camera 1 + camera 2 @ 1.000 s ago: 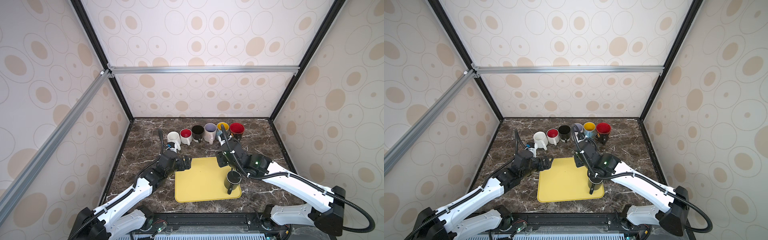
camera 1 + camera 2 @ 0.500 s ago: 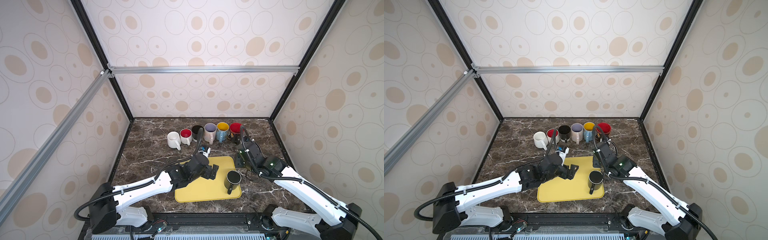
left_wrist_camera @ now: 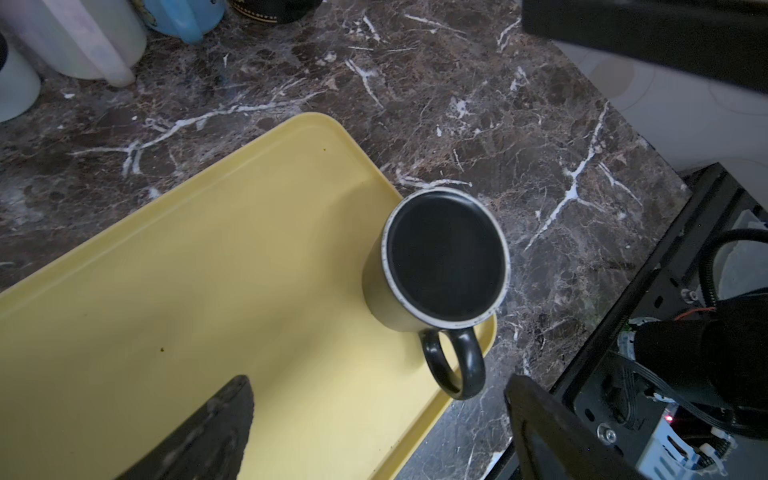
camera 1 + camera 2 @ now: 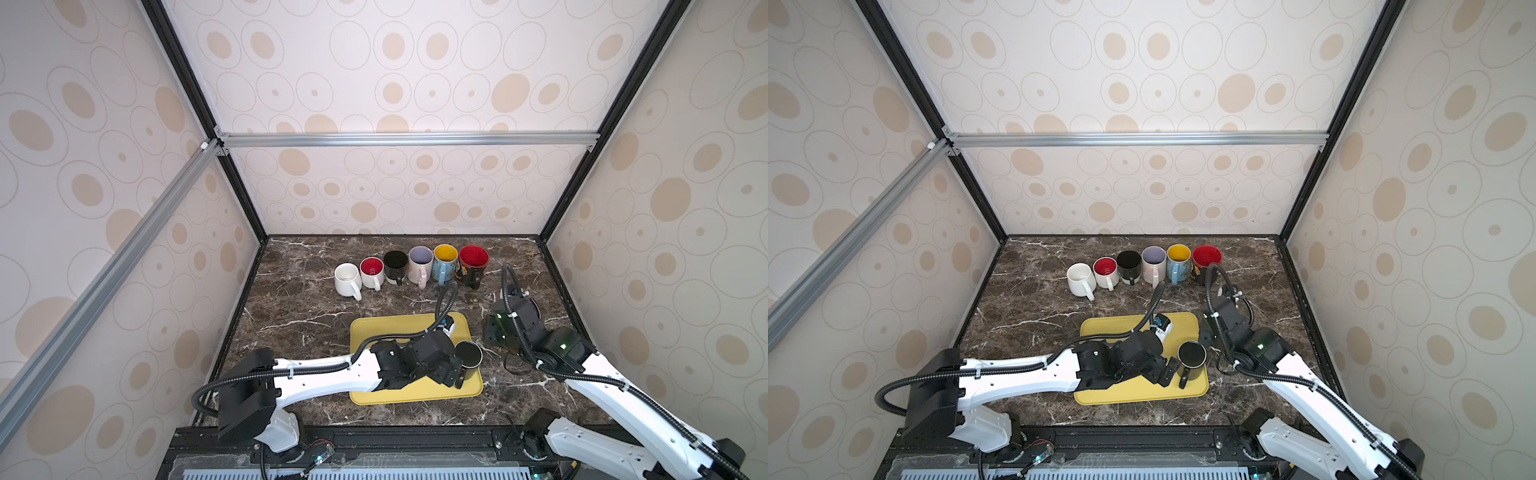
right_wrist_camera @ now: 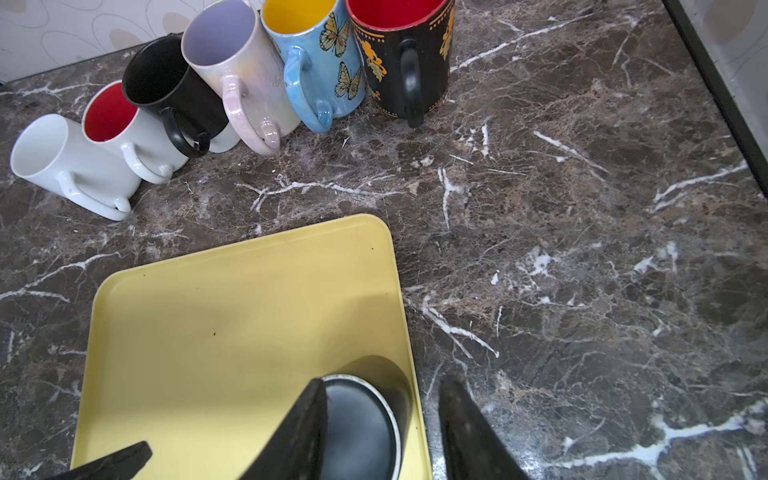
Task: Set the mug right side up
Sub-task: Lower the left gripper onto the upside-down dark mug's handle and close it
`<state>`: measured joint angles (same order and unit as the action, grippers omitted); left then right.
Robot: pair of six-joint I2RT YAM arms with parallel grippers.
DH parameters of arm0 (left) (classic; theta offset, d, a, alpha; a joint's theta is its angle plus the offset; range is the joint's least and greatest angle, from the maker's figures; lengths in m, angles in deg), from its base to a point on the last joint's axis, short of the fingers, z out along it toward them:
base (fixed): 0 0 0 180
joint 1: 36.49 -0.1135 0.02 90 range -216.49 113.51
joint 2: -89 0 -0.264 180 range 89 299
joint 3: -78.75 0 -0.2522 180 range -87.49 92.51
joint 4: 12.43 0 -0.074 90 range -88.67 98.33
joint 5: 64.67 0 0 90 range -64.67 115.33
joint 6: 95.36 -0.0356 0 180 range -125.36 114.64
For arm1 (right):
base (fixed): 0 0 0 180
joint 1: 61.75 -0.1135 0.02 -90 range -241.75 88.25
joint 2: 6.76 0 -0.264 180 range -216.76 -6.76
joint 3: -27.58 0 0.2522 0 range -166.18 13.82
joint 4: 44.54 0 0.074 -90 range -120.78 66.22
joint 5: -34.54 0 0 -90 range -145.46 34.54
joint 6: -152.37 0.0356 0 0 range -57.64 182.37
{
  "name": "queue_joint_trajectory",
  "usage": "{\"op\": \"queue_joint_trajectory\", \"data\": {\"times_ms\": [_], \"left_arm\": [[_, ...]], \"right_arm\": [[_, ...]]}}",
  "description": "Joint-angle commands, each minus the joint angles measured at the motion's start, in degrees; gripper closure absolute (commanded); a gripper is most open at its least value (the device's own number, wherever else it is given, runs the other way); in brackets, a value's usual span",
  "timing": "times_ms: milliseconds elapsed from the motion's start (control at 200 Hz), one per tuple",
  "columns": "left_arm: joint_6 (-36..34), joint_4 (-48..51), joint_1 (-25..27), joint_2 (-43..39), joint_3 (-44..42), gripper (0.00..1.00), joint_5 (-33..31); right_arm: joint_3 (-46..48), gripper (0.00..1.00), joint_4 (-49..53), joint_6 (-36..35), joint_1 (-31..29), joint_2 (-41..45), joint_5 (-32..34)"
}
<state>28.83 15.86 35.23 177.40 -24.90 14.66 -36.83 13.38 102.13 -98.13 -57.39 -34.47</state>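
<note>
A black mug (image 4: 468,357) (image 4: 1192,355) stands upside down on the near right corner of the yellow tray (image 4: 390,332). Its flat base with a pale ring faces up (image 3: 444,262), and its handle (image 3: 455,365) points toward the table's front. My left gripper (image 4: 455,374) (image 3: 378,419) is open just left of the mug, well above the tray. The handle lies ahead of the gap between its fingers, which touch nothing. My right gripper (image 4: 492,332) (image 5: 382,399) hovers over the marble right of the tray, partly open and empty. The mug (image 5: 361,424) shows below, behind one finger.
Several upright mugs (image 4: 411,266) stand in a row at the back of the marble table (image 4: 299,316), handles toward the front. The tray's rim (image 3: 469,374) runs close beside the mug. Black frame posts and patterned walls enclose the table.
My left arm has swung from the tray's left side across it to the mug. My right gripper has pulled back from over the tray to the table on its right.
</note>
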Motion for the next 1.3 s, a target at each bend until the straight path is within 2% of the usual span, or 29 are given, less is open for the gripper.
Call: {"op": "queue_joint_trajectory", "data": {"times_ms": [0, 380, 625, 835, 1010, 1295], "left_arm": [[-0.87, 3.01, 2.0, 3.09, 4.5, 0.04, -2.14], [-2.25, 7.5, 3.18, 13.25, 11.28, 0.01, -0.75], [-3.47, 13.95, 3.16, 19.69, 16.26, 0.01, -4.05], [-3.52, 13.54, 1.33, 19.73, 14.67, 0.02, -4.35], [-4.11, 11.87, -1.12, 18.06, 12.15, 0.05, -2.25], [-5.36, 11.0, -2.56, 18.41, 13.72, 0.1, -0.81]], "right_arm": [[1.98, 0.54, 2.3, 2.99, 0.19, 2.92, 0.36], [3.89, 0.55, 4.79, 3.31, 0.26, 6.23, 1.68], [4.18, 0.55, 5.06, 2.68, 0.5, 6.34, 2.51], [3.13, 0.55, 4.7, 1.71, 0.93, 5.14, 2.58], [4.47, 0.55, 3.42, 1.87, 0.96, 5.79, 1.98], [3.06, 0.55, 3.34, 1.19, 1.44, 5.23, 1.61]]}}
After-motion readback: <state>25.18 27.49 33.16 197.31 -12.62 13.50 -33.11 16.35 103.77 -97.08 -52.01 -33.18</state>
